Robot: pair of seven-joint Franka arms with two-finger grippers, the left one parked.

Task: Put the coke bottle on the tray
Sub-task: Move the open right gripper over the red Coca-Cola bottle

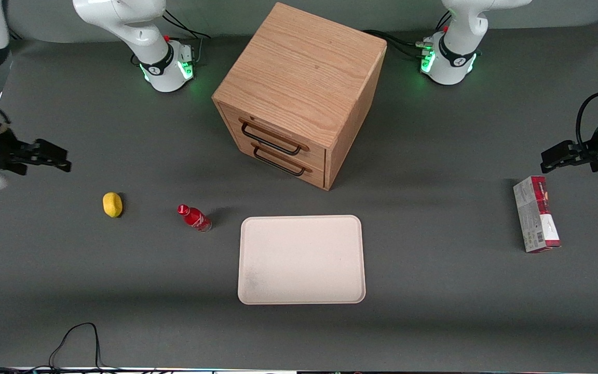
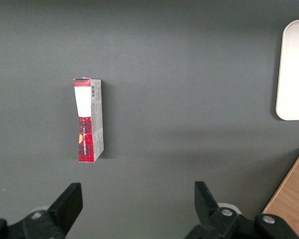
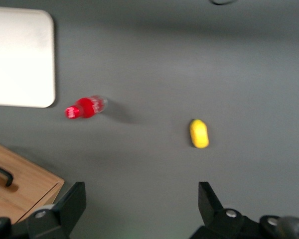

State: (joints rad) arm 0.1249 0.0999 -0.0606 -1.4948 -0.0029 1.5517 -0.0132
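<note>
The coke bottle is small and red with a red cap and a clear base. It lies on the grey table beside the cream-white tray, toward the working arm's end. It also shows in the right wrist view, next to the tray's corner. My right gripper hangs open and empty above the table at the working arm's end, well away from the bottle. Its fingers stand wide apart with only bare table between them.
A yellow lemon lies between the gripper and the bottle. A wooden drawer cabinet with two black handles stands farther from the camera than the tray. A red-and-grey carton lies toward the parked arm's end. Cables trail at the table's near edge.
</note>
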